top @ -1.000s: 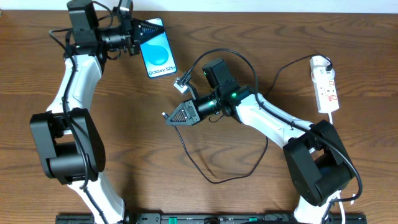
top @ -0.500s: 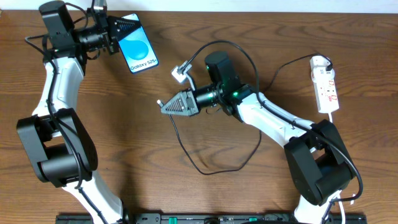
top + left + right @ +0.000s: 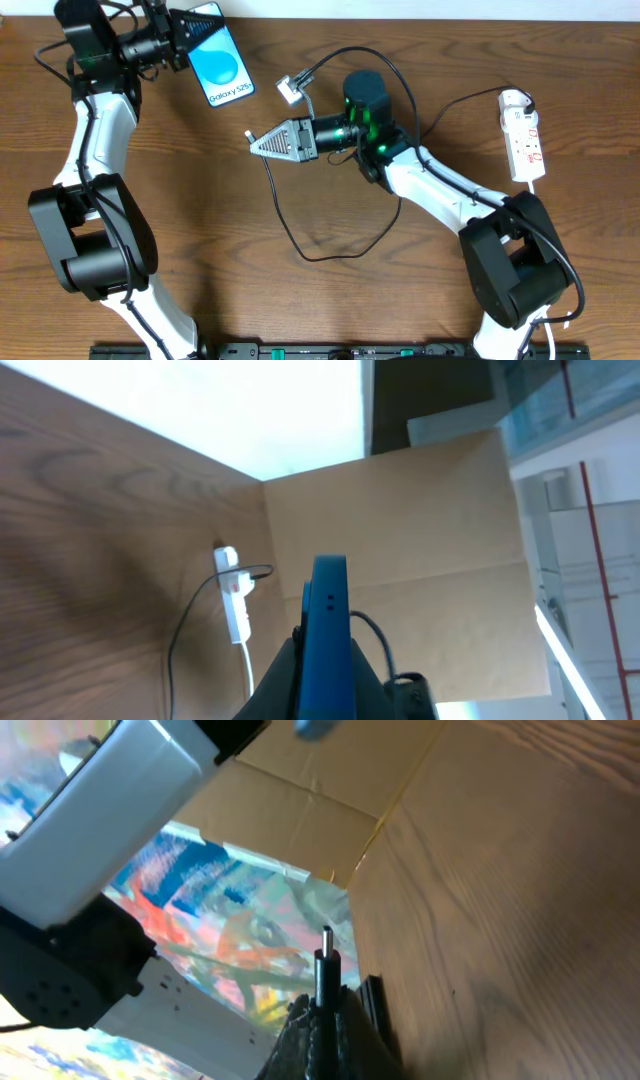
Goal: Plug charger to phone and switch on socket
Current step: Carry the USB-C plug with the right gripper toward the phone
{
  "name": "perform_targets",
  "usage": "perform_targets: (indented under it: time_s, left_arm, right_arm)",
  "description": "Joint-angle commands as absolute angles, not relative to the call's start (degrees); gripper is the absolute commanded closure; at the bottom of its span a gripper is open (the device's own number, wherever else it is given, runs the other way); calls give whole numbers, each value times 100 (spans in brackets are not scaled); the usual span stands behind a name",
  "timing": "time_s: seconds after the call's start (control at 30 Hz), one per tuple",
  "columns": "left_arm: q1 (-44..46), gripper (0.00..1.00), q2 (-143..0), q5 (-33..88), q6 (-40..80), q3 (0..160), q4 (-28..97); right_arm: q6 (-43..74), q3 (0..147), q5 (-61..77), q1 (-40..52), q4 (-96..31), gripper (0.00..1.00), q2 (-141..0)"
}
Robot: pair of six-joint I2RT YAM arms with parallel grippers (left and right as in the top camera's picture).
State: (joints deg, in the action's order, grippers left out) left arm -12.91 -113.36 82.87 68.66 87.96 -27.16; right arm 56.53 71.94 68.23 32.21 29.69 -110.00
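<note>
The phone (image 3: pixel 222 66), blue-screened, is lifted at the table's back left, and my left gripper (image 3: pixel 196 36) is shut on its top end. The left wrist view shows the phone (image 3: pixel 328 622) edge-on between the jaws. My right gripper (image 3: pixel 254 143) points left at mid-table and is shut on the plug tip (image 3: pixel 325 958) of the charger (image 3: pixel 300 245), whose black cable loops over the table in front of it. The tip is apart from the phone, to its lower right. The white socket (image 3: pixel 525 135) lies at the right edge, far from both grippers. It also shows as a small socket (image 3: pixel 233 592) in the left wrist view.
A small white block (image 3: pixel 290 90) on the cable lies just behind my right gripper. The socket's thick white cord (image 3: pixel 541 190) runs toward the front right. A brown cardboard wall (image 3: pixel 400 520) stands beyond the table's far side. My left arm's white link (image 3: pixel 110 810) fills the right wrist view's upper left.
My left gripper has carried the phone left and toward the back edge. The right gripper has moved back and left with the plug tip, and the cable loop has followed it.
</note>
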Motion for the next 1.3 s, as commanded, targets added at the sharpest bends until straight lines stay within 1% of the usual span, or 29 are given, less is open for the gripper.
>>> perform_targets:
  time_s: [0.0, 0.2, 0.47, 0.63, 0.77, 0.93, 1.07, 1.2, 1.27]
  left_arm:
    - [-1291, 93, -11153, 8440, 7540, 8840, -2998]
    - [-1291, 93, -11153, 8440, 7540, 8840, -2993]
    - [-1288, 93, -11153, 8438, 7537, 8840, -2993]
    - [-1288, 93, -11153, 8440, 7537, 8840, -2993]
    - [-1288, 93, -11153, 8442, 7535, 8840, -2993]
    - [-1288, 93, -11153, 8438, 7531, 8840, -2993]
    - [-1288, 93, -11153, 8440, 7529, 8840, -2993]
    - [-1288, 93, -11153, 8438, 7529, 8840, -2993]
    - [-1288, 93, -11153, 8438, 7529, 8840, -2993]
  right_arm:
    - [5889, 7196, 6904, 3020, 3000, 99, -11037]
    - [5439, 7177, 6925, 2757, 3006, 99, -11102]
    - [4521, 7177, 6938, 2661, 3516, 99, -11102]
    - [4407, 7177, 6941, 2661, 3522, 99, -11277]
    - [4751, 7177, 7013, 2661, 3701, 99, -11598]
    - [5686, 7177, 7282, 2700, 5363, 99, -12014]
    - [6020, 7177, 7240, 2716, 6062, 99, -12298]
    - [6020, 7177, 7240, 2733, 6125, 99, -12427]
    - [6217, 7177, 7240, 2762, 6357, 99, -12429]
